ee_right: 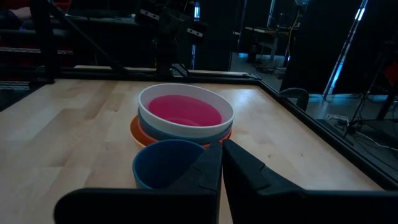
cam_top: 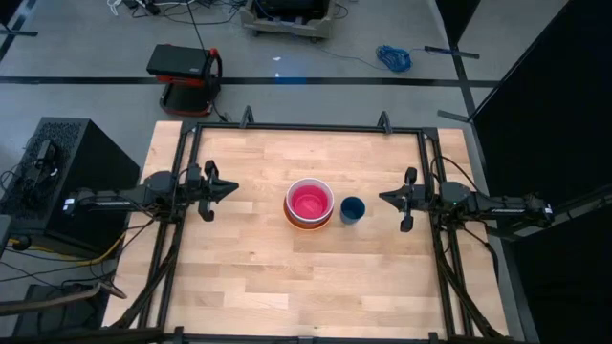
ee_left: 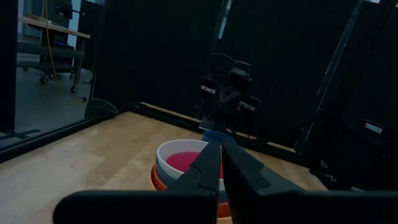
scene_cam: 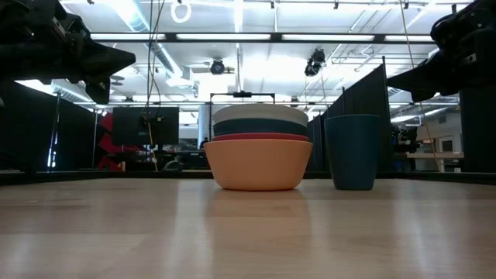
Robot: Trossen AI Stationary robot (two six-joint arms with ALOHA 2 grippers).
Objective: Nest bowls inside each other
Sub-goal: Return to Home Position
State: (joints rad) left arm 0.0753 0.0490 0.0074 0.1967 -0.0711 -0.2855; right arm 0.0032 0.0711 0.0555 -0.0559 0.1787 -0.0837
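The cup (cam_top: pixel 352 209) stands just beside the stack (cam_top: pixel 309 203) at the worktop's (cam_top: pixel 239 277) middle. It is likely light, stiff, slick plastic, best pinched across its rim. The left gripper (cam_top: pixel 232 188) and right gripper (cam_top: pixel 383 198) hang closed, empty.

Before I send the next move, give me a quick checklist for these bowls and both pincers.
1. The bowl stack stands upright in the middle of the table: ok.
2. The pink bowl sits innermost, with nothing in it: ok.
3. The blue cup is nested: not ok; it stands upright beside the stack, on the side of the right pincer.
4. The left pincer is shut and empty, at the table's left side: ok.
5. The right pincer is shut and empty, apart from the cup: ok.
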